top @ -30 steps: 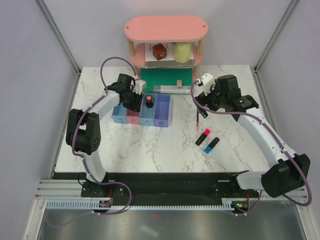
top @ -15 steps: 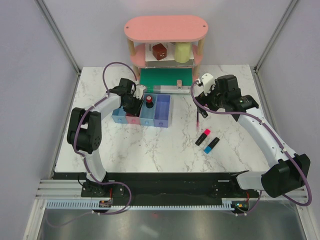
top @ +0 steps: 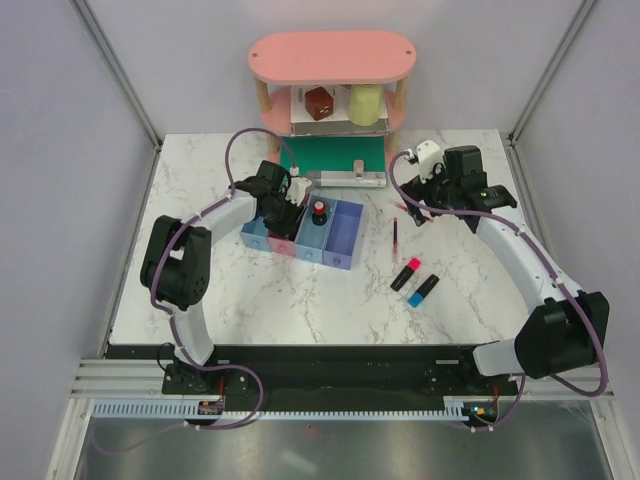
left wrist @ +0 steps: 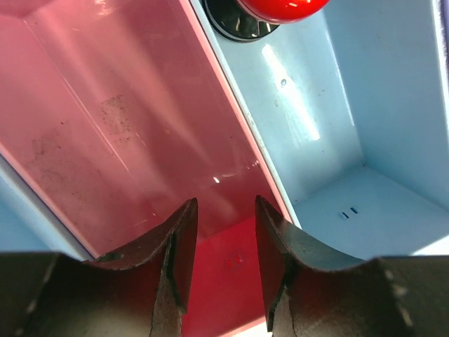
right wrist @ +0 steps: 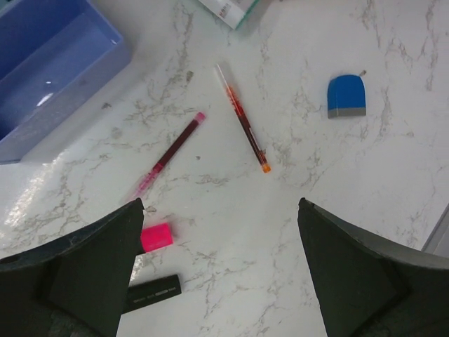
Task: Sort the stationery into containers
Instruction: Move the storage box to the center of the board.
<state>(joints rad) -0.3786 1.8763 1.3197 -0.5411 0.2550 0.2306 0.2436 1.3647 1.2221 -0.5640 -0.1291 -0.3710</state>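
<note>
Containers-wise, seeing the row of four joined bins lying at a slant near the middle of the marble table, just in front of the green book. Spotting the red-black round piece sitting at the far end of the blue bin. Watching the left gripper dipping down into the pink bin next door, fingers standing partly apart and pinching nothing, just bare pink floor showing in the gap. Noticing the finger on the blue-bin side sitting right up by the dividing wall, but not managing to tell whether touching or not.

Over on the other side, seeing the right gripper hovering above the table with its claw spread wide and gripping nothing. Catching the thin red pen lying flat on the marble under it, with a clear pen carrying red ink just beside, the two apart and making a loose V. Finding the small blue piece lying well off to one side of those pens. Seeing the pink-ended highlighter lying close to the red pen's near end, and from the top camera the blue-ended highlighter lying just beside it, both well apart from the bins. Getting the purple-blue bin poking into a corner of the right wrist view.
</note>
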